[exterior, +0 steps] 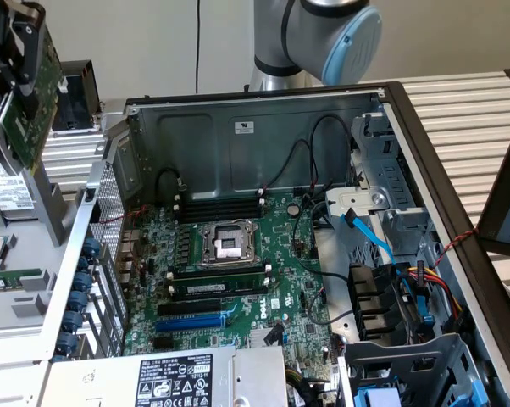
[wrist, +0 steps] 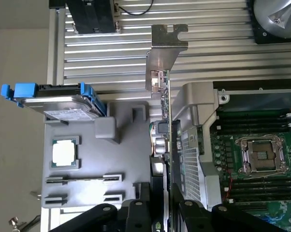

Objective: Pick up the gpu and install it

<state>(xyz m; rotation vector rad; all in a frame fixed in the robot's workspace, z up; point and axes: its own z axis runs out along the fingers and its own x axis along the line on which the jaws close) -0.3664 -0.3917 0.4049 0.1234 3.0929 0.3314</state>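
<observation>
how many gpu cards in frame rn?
1. The gpu is clamped in the end effector, held up outside the case at the exterior view's left, by the gray parts tray. None sits on the motherboard; more could be hidden out of frame.

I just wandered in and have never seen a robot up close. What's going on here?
A robot arm has its hand clamped on a small green graphics card with a silver end bracket, holding it in the air. The card hangs above the grey parts tray at the exterior view's left, beside an open computer case. It is not yet installed: the blue slot on the main board sits bare.
</observation>
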